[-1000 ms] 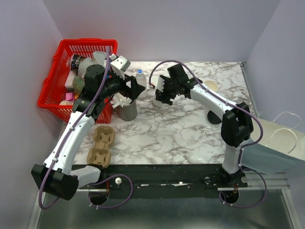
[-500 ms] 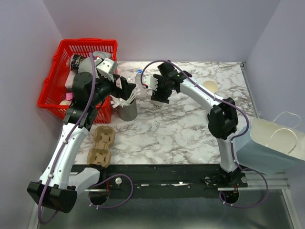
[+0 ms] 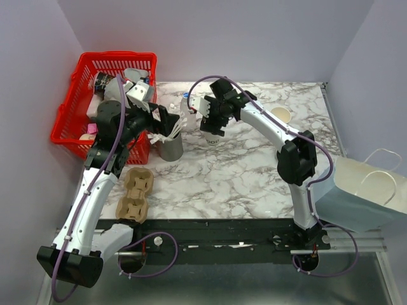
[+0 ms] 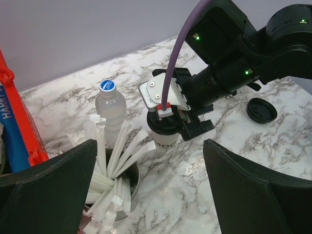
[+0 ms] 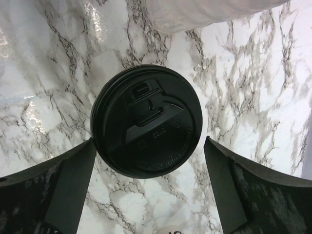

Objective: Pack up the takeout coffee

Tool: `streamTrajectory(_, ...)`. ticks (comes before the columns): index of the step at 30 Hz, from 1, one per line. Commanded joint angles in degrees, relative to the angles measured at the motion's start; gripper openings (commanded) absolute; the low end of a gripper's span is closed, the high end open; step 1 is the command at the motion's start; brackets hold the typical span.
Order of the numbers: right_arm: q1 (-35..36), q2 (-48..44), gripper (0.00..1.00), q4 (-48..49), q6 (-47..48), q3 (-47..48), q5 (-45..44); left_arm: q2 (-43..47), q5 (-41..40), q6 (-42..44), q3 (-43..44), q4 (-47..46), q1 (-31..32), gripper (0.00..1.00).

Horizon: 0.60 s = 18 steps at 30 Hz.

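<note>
One takeout coffee [image 5: 146, 122], a cream cup with a black lid, stands on the marble table [image 3: 241, 171]. My right gripper [image 5: 148, 146] hangs tilted above it, open, a finger on each side of the lid; the left finger is at the lid's edge. In the top view that gripper [image 3: 212, 125] covers most of the cup [image 3: 213, 138]. The left wrist view shows the same cup [image 4: 168, 139] under the right gripper. My left gripper [image 4: 151, 192] is open and holds nothing, just above the grey cup of white straws [image 4: 109, 183], left of the coffee.
A clear water bottle [image 4: 110, 105] stands behind the straws. A loose black lid [image 4: 262, 110] and an open lidless cup [image 3: 280, 115] sit to the right. A cardboard cup carrier [image 3: 135, 194] lies front left, a red basket [image 3: 70, 121] back left, a paper bag [image 3: 369, 190] far right.
My right gripper has shifted a little left, settled over the lidded cup and spread its fingers wider. The left gripper has drawn back slightly over the straws and opened a bit more.
</note>
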State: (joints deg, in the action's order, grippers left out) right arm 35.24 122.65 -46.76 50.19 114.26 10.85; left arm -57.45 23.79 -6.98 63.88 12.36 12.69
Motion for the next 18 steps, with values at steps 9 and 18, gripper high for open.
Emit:
streamTrajectory(9,0.4,0.4,1.0,-3.4,-2.1,2.2,3.6,2.0,0.5,-0.8,-2.9,-0.3,-0.4,0.98)
streamTrajectory(18,0.4,-3.5,1.0,-2.9,-3.7,0.5,11.7,2.4,0.4,0.4,-2.5,2.1,-0.9,0.98)
